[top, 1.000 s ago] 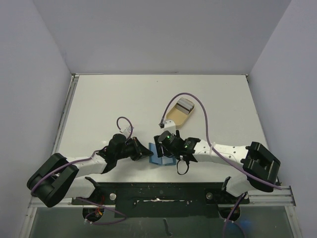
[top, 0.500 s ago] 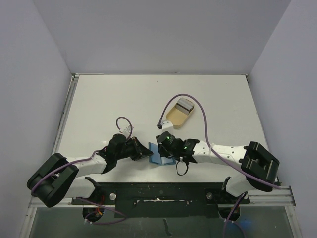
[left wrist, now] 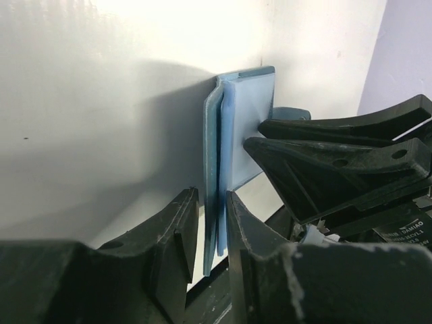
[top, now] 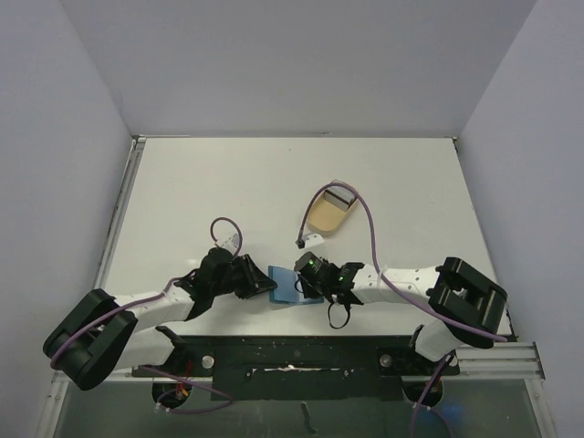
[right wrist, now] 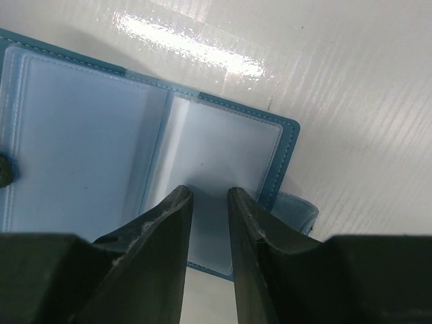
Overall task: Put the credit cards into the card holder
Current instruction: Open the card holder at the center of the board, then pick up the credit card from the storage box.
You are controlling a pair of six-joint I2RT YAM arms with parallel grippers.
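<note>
Left gripper (left wrist: 210,202) jaws pinch one leaf of the card holder (left wrist: 250,121), lying open on the table (top: 201,182) between the arms; right gripper (right wrist: 209,196), jaws narrowly parted at its pocket, may drag the soft leaf free

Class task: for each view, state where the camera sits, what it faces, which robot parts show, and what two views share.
Top external: above and behind the robot, looking down on the table; left arm and right arm show.
Left wrist: looks along the left pincer clamping the card holder by its edge.
Right wrist: looks past the right pincer onto its open pockets.
Shared: the card holder.
</note>
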